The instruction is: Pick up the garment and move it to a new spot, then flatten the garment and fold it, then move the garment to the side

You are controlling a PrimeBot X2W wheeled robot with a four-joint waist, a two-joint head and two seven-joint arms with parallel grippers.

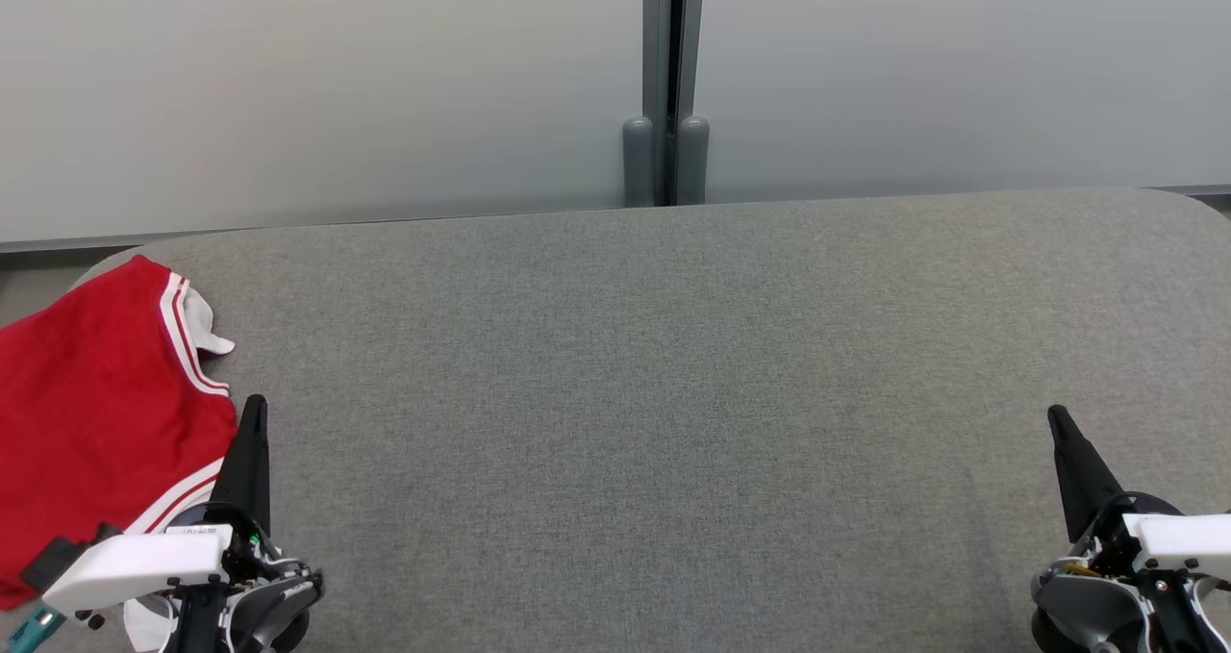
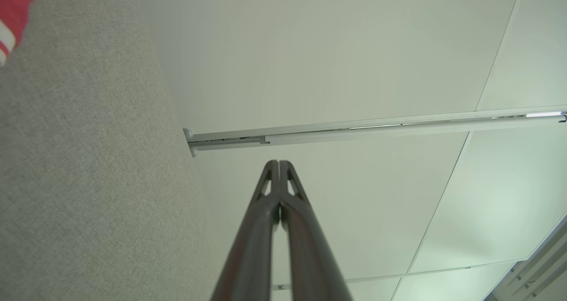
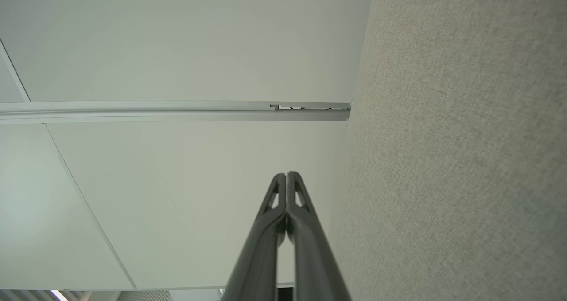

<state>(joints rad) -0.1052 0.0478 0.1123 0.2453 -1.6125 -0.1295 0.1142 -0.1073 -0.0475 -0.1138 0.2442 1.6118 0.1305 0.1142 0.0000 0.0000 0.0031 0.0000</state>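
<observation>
Garment (image 1: pixel 96 393), red with white trim, lies at the surface's (image 1: pixel 673 393) far-left edge beside the left gripper (image 1: pixel 255 405); it and the right gripper (image 1: pixel 1056 414) are closed, empty, parked wide apart, likely a rest pose.

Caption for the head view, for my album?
Red garment at the grey table's left edge, beside the shut left gripper; right gripper shut too.
</observation>
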